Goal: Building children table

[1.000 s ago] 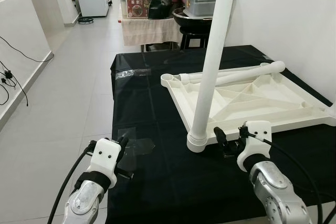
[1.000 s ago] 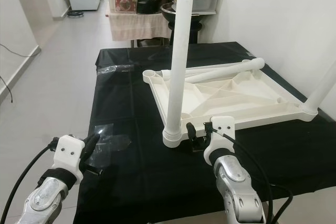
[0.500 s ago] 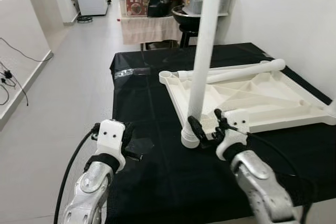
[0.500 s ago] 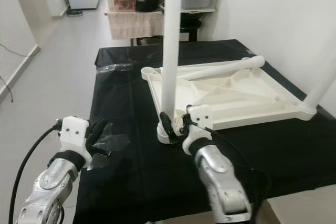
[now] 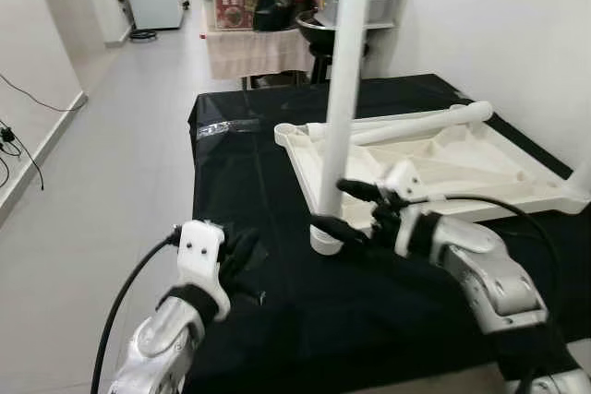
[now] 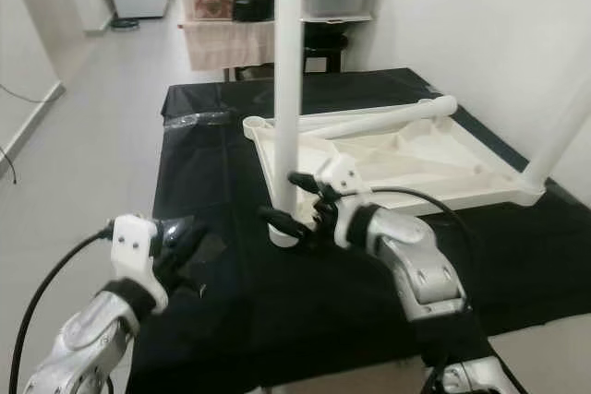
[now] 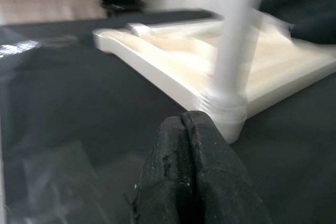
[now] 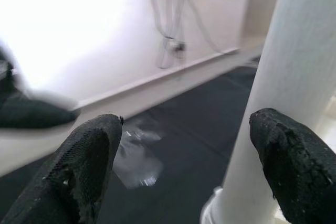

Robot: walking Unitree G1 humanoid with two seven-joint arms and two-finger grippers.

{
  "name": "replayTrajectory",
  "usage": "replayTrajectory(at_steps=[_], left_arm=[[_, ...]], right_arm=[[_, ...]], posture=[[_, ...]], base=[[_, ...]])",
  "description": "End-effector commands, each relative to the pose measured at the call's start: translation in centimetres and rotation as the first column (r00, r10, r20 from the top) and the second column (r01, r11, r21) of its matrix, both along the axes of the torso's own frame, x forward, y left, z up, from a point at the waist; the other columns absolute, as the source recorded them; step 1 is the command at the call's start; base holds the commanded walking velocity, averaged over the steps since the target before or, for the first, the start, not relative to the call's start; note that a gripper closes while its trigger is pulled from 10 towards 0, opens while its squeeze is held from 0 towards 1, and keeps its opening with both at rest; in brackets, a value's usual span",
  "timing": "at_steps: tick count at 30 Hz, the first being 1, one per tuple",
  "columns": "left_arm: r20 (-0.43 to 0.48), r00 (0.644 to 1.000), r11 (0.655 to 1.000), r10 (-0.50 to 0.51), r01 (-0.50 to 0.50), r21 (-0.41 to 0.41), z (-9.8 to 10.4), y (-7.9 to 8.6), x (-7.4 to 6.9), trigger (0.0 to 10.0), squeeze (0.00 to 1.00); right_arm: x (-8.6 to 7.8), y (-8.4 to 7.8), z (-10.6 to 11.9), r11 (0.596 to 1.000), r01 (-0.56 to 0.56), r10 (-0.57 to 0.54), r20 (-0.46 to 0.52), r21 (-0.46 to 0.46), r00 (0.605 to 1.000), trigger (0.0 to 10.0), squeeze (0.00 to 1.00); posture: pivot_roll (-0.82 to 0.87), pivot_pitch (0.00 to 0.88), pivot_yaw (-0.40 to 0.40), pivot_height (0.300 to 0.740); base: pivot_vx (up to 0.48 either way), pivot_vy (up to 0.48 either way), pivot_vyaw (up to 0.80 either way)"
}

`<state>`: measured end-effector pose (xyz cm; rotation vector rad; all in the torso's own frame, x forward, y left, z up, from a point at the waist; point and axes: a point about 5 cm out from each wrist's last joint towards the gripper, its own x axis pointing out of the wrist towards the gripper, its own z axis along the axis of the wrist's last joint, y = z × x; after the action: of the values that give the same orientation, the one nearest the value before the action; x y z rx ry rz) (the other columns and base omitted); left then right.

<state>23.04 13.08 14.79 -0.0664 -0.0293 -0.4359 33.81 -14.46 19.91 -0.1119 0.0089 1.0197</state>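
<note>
Tabletop (image 5: 443,168) lies upside down on the black counter (image 5: 249,182). One leg (image 5: 340,89) stands upright in the tabletop's near corner socket; a second upright leg (image 6: 559,140) sits at its right corner. Another leg (image 5: 406,126) lies loose across the tabletop's far edge, so I judge the build roughly half done. Right end effector (image 5: 349,211) reaches sideways at the near leg's base, fingers apart, not gripping. Left end effector (image 5: 242,251) hovers low left of that leg, fingers pressed together, empty.
</note>
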Motion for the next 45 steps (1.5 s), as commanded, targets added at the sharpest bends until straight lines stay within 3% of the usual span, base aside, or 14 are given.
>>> replayTrajectory(at_steps=[1, 3, 8, 17, 21, 23, 25, 26, 27, 32, 38, 40, 43, 45], left_arm=[[-0.018, 0.999, 0.999, -0.035, 0.035, 0.002, -0.2, 0.1, -1.0, 10.0, 0.0], [-0.042, 0.999, 1.0, -0.016, 0.016, 0.009, -0.6, 0.6, -2.2, 10.0, 0.0], [-0.058, 0.998, 1.0, -0.006, 0.006, 0.001, -0.5, 0.8, -3.2, 10.0, 0.0], [-0.077, 0.997, 1.0, -0.028, 0.028, -0.009, 0.2, 1.2, -4.9, 10.0, 0.0], [-0.076, 0.997, 1.0, -0.027, 0.026, -0.004, 0.4, 1.3, -5.2, 10.0, 0.0], [-0.075, 0.997, 1.0, -0.024, 0.024, 0.001, 0.7, 1.5, -5.6, 10.0, 0.0], [-0.075, 0.997, 1.0, -0.024, 0.024, 0.001, 0.7, 1.5, -5.6, 10.0, 0.0], [-0.075, 0.997, 1.0, -0.022, 0.023, 0.003, 0.7, 1.6, -5.7, 10.0, 0.0], [-0.075, 0.997, 1.0, -0.013, 0.014, 0.01, 0.9, 2.1, -5.9, 10.0, 0.0], [-0.072, 0.997, 1.0, -0.002, 0.003, 0.012, 1.1, 2.8, -6.2, 10.0, 0.0], [-0.074, 0.997, 1.0, 0.027, -0.028, -0.006, 1.1, 3.5, -6.3, 10.0, 0.0], [-0.079, 0.997, 1.0, 0.019, -0.019, -0.009, 1.0, 3.2, -6.4, 10.0, 0.0], [-0.083, 0.996, 1.0, 0.013, -0.013, -0.007, 0.8, 3.1, -6.5, 10.0, 0.0], [-0.082, 0.997, 1.0, 0.006, -0.008, -0.026, 0.6, 2.9, -5.9, 10.0, 0.0]], right_arm=[[0.9, 0.7, 0.0, 0.997, -0.068, 0.069, -0.034, 0.025, 0.997, 10.0, 0.0], [1.6, 0.7, 0.7, 0.99, -0.125, 0.13, -0.075, 0.06, 0.989, 10.0, 0.0], [1.5, 0.3, 1.0, 0.975, -0.215, 0.22, -0.112, 0.057, 0.969, 10.0, 0.0], [3.3, -0.4, 0.9, 0.984, -0.177, 0.176, -0.14, 0.006, 0.974, 10.0, 0.0], [3.1, -1.3, 0.5, 0.978, -0.206, 0.199, -0.184, -0.02, 0.963, 10.0, 0.0], [2.8, -3.2, 0.2, 0.973, -0.211, 0.186, -0.214, -0.099, 0.959, 10.0, 0.0], [2.8, -3.2, 0.2, 0.973, -0.211, 0.186, -0.214, -0.099, 0.959, 10.0, 0.0], [2.7, -3.9, 0.1, 0.97, -0.209, 0.177, -0.224, -0.125, 0.958, 10.0, 0.0], [2.8, -5.7, 0.5, 0.972, -0.161, 0.119, -0.23, -0.173, 0.966, 10.0, 0.0], [3.4, -6.9, 1.2, 0.971, -0.07, 0.024, -0.198, -0.228, 0.98, 10.0, 0.0], [4.3, -6.1, 2.2, 0.978, 0.004, -0.029, -0.114, -0.209, 0.993, 10.0, 0.0], [4.3, -4.5, 3.0, 0.99, -0.083, 0.074, -0.081, -0.118, 0.994, 10.0, 0.0], [4.3, -3.8, 3.4, 0.989, -0.128, 0.123, -0.064, -0.075, 0.99, 10.0, 0.0], [4.4, -1.5, 4.3, 0.976, -0.219, 0.22, -0.006, 0.015, 0.976, 10.0, 0.0]], posture=[[0.04, 0.0, -0.054, 0.74], [0.06, 0.021, -0.067, 0.74], [0.08, 0.06, -0.073, 0.74], [0.12, 0.113, -0.073, 0.74], [0.12, 0.123, -0.076, 0.74], [0.14, 0.142, -0.084, 0.74], [0.14, 0.142, -0.084, 0.74], [0.14, 0.142, -0.084, 0.74], [0.16, 0.152, -0.089, 0.74], [0.16, 0.15, -0.091, 0.74], [0.17, 0.151, -0.1, 0.74], [0.16, 0.154, -0.105, 0.74], [0.16, 0.154, -0.105, 0.74], [0.16, 0.146, -0.098, 0.74]], base=[[0.0, 0.0, 0.0], [0.0, 0.0, 0.0], [0.0, 0.0, 0.0], [0.0, 0.0, 0.0], [0.0, 0.0, 0.0], [0.0, 0.0, 0.0], [0.0, 0.0, 0.0], [0.0, 0.0, 0.0], [0.0, 0.0, 0.0], [0.0, 0.0, 0.0], [0.0, 0.0, 0.0], [0.0, 0.0, 0.0], [0.0, 0.0, 0.0], [0.0, 0.0, 0.0]])
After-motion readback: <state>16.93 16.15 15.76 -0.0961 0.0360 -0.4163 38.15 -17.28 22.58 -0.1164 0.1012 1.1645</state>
